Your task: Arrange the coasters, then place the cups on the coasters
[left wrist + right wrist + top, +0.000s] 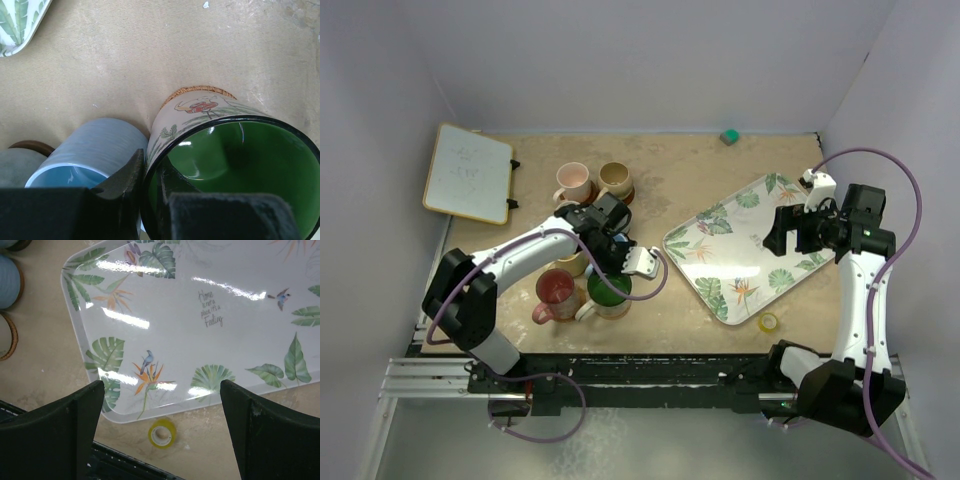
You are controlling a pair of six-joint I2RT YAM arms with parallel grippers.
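Top view: the green-lined, painted ceramic mug (609, 292) is seen left of centre on the desk (680, 165), among other mugs.

Left wrist view: its rim is pinched by the closed left hand (150, 172), one finger inside. It is judged heavy, rigid, glossy-slick and breakable.

Right wrist view: the right hand (162, 385) is held wide open and empty over the leaf-patterned tray (200, 355).

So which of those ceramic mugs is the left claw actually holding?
The cream ceramic mug with the green inside: the left gripper pinches its rim, one finger inside, one outside. The ribbed light blue mug beside it is not gripped.
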